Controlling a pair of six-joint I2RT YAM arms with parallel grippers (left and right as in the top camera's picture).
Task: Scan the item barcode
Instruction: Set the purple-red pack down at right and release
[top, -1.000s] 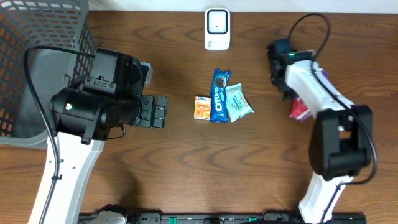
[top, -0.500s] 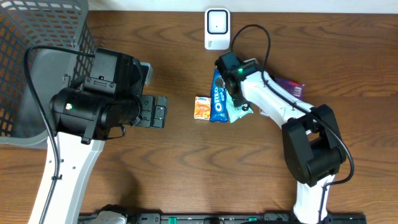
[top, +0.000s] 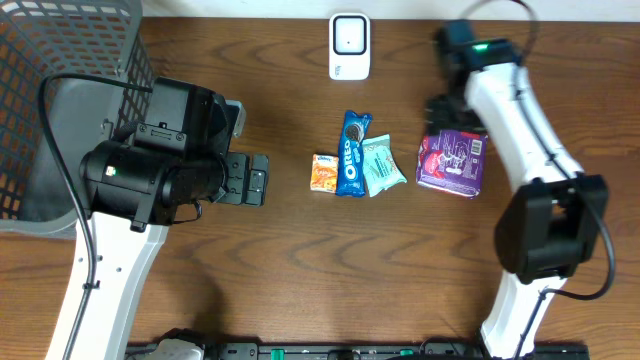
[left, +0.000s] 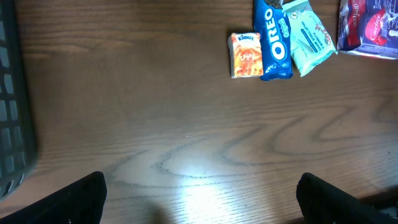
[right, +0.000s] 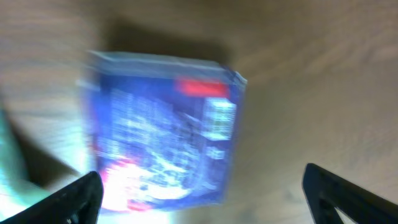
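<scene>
Overhead: wooden worktop (top: 300, 280), white scanner (top: 349, 45) at top centre, grey mesh basket (top: 60, 60) in the upper left corner. Purple packet (top: 452, 160) lay flat on the wood right of centre, at the end of the white right arm (top: 505, 110). Three snacks sat side by side at centre: orange packet (top: 324, 172), blue Oreo pack (top: 351, 152), teal packet (top: 381, 165). Purple packet was just beside the teal one. Black left arm (top: 150, 175) sat left of centre by the basket, well apart from the snacks.

Left wrist: left fingers (left: 74, 199) showed in the two bottom corners, spread wide, only bare wood between them. Three snacks along the top of frame, edge of the purple packet in the upper right corner.

Right wrist: blurred. Right fingers (right: 339, 193) sat in the bottom corners, spread wide, gripping nothing. Purple packet filled the middle, lying on the wood. Could not tell whether the fingertip at lower left touched it.
</scene>
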